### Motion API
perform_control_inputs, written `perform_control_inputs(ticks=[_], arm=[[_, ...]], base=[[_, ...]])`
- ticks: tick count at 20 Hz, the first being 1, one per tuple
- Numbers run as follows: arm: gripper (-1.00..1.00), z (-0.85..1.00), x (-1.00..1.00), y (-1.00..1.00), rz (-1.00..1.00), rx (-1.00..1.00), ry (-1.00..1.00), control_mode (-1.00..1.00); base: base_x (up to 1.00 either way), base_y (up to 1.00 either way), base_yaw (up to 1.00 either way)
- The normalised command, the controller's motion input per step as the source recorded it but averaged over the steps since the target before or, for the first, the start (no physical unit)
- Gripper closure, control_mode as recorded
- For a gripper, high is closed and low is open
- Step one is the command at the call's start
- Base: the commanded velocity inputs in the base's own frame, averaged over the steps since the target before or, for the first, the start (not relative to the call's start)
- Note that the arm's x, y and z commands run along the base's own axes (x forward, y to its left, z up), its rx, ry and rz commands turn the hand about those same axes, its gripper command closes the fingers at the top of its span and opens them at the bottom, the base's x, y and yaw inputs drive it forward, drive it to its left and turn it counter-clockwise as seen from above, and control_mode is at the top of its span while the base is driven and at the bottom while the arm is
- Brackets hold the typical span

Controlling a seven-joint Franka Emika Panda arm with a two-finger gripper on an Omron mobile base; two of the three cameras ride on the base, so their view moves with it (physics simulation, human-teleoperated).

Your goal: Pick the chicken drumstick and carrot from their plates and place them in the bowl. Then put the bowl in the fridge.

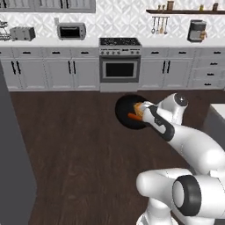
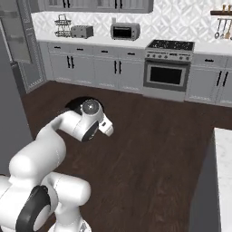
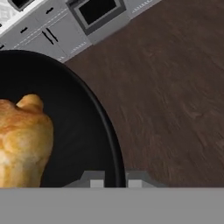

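Black and glossy, the bowl (image 3: 83, 131) is being carried in mid-air over the dark wooden floor (image 1: 74, 149), with the hand (image 3: 116, 180) pinched shut on its rim; the two fingertips are sitting on either side of the rim's edge in the hand view. Inside the bowl the chicken drumstick (image 3: 22, 140) is lying, golden-brown and lumpy, its long axis running up and down that view with the knobby end toward the top. From the left base view the carrot (image 1: 133, 117) is lying in the bowl too, beside the drumstick, pointing roughly sideways. In the right base view the arm's wrist is covering most of the bowl, leaving only a dark arc of rim. Open floor is lying all around the bowl. A grey panel (image 1: 13, 167) is standing at the left edge. Farther back, the grey cabinets (image 1: 48, 72), oven (image 1: 120, 68), toaster (image 1: 22, 33) and microwave (image 1: 71, 31) are lining the far wall.
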Motion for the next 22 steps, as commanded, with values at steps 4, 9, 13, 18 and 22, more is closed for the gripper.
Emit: perform_control_inputs(ticks=[4,9,13,18,22], arm=[[1.0,0.0,0.0,0.0,0.0,0.0,0.0,1.0],[1.0,0.0,0.0,0.0,0.0,0.0,0.0,1.0],[1.0,0.0,0.0,0.0,0.0,0.0,0.0,1.0],[1.0,0.0,0.0,0.0,0.0,0.0,0.0,1.0],[1.0,0.0,0.0,0.0,0.0,0.0,0.0,1.0]], base=[[1.0,0.41,0.0],[1.0,0.12,0.16],[1.0,0.0,0.24],[1.0,0.0,0.41],[1.0,0.0,0.55]])
